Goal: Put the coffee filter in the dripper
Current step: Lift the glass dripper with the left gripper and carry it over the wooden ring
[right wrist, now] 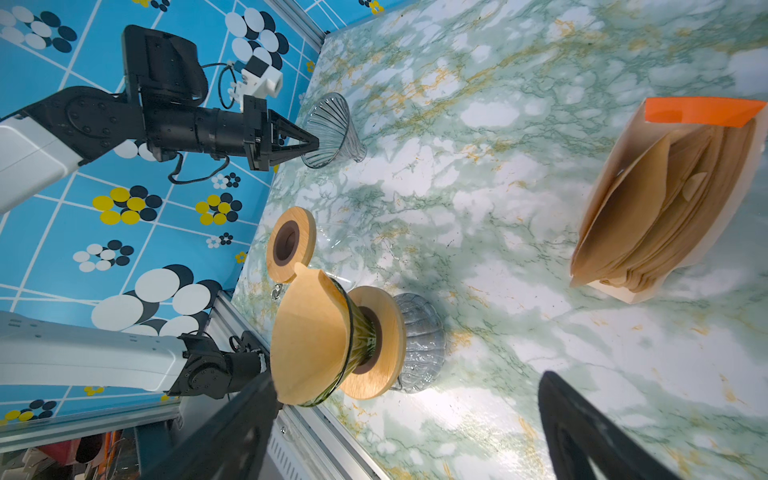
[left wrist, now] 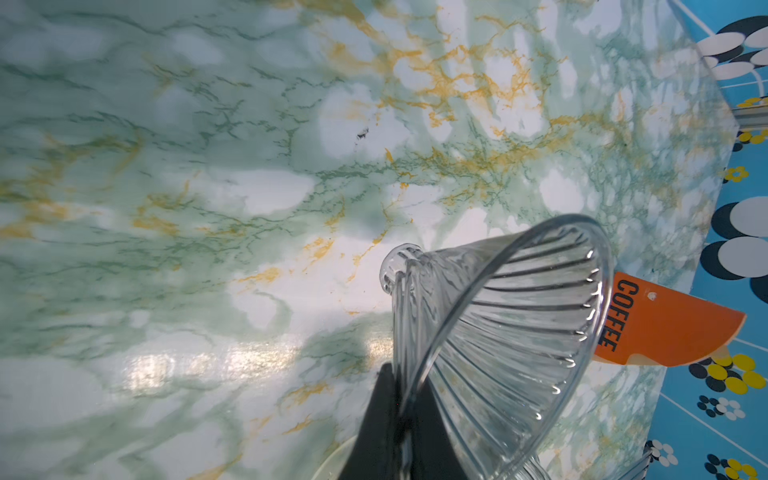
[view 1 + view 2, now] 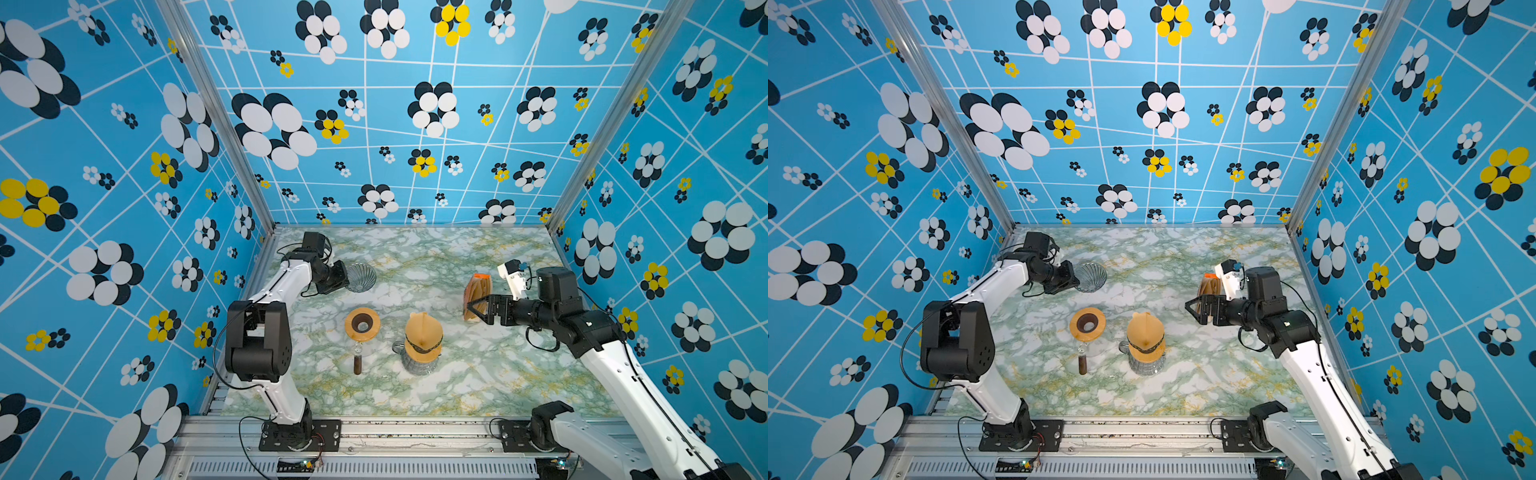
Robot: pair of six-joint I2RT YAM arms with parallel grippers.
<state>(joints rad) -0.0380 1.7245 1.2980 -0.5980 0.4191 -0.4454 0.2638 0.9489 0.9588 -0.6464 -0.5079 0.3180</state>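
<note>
I take the carafe [image 3: 419,361] at the middle of the tabletop [image 3: 498,374] as my landmark. Far to its left and further back, my left gripper [image 3: 348,279] is pressed together on the rim of the glass dripper [image 3: 360,277], which it holds tilted. Both top views show only a clear cone there. The left wrist view shows the fingers [image 2: 395,415] pinching the glass wall and the ribs inside. I cannot tell whether the narrow end touches the tabletop.

Just left of the carafe stands a wooden ring [image 3: 362,322] with a dark hole. The carafe itself carries a green dripper [image 1: 353,332] with a paper filter [image 3: 423,330] in it. The green glass shows only in the right wrist view.

To the right of the carafe and further back, the filter pack [image 3: 478,286] stands upright. Its orange label [image 2: 665,324] reads "COFFEE" in the left wrist view alone, and the fanned brown papers show best in the right wrist view. My right gripper [image 3: 476,311] is spread wide near the pack, with nothing between the jaws.

The glass dripper is well in from the tabletop's left edge and wall. Behind the carafe, the marble between dripper and pack is bare. In front of it, a broad strip runs bare to the rail.
</note>
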